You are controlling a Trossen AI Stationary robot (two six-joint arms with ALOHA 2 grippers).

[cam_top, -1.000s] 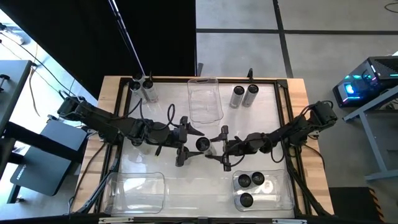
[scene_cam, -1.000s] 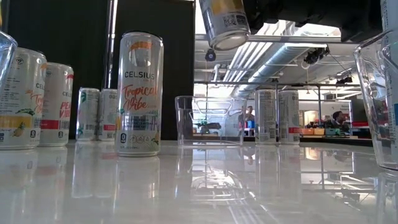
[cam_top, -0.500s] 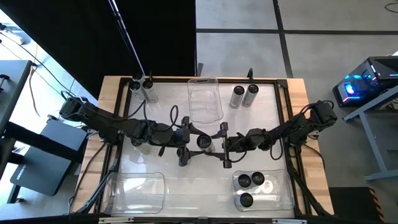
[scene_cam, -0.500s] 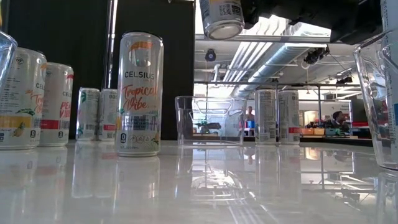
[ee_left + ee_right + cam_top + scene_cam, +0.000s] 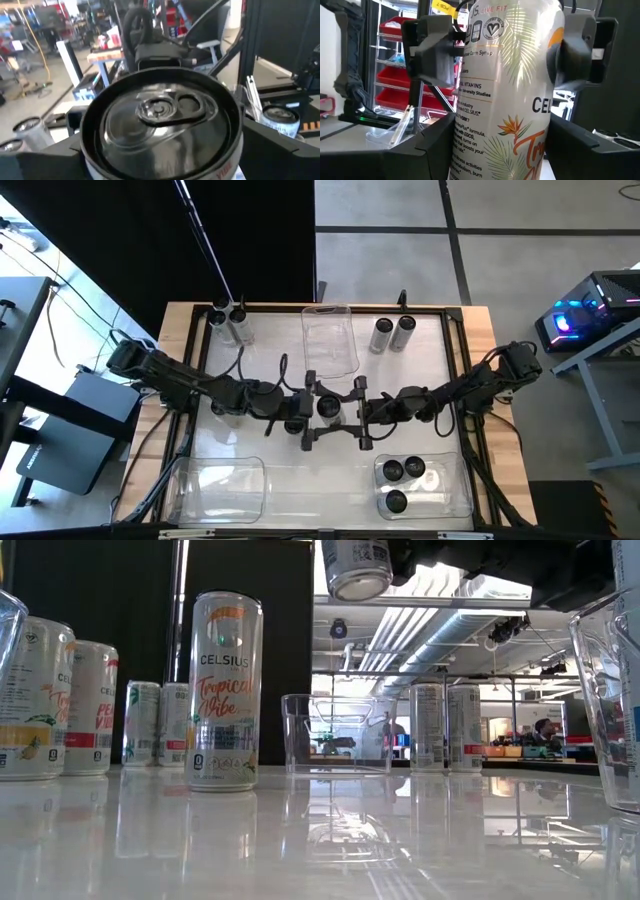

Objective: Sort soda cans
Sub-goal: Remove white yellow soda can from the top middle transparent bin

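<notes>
One soda can (image 5: 327, 408), silver with an orange flower print, hangs upright above the table's middle, and its bottom shows at the top of the low view (image 5: 357, 570). My right gripper (image 5: 346, 412) reaches in from the table's right and is shut on it. My left gripper (image 5: 314, 412) comes from the left and is open. Its fingers (image 5: 432, 55) stand on either side of the can's upper part. The can's dark top (image 5: 162, 112) fills the left wrist view. My right gripper pinches the can's side wall (image 5: 470, 150) between its two fingers, roughly level, from the table's right. The can stands upright in the hold, lifted clear of the table. Of my left gripper, I cannot tell whether its fingers touch the can.
A clear bin (image 5: 330, 340) stands at the far middle, another (image 5: 215, 490) near left, and a third (image 5: 455, 490) near right holds three cans. Two cans (image 5: 392, 335) stand far right of centre and two (image 5: 230, 323) far left. A tall can (image 5: 225, 690) stands left of centre.
My left gripper has gone toward the table's right, up to the held can, and its open fingers now flank the can. The can, tilted a second ago, has come upright and risen a little in my right gripper.
</notes>
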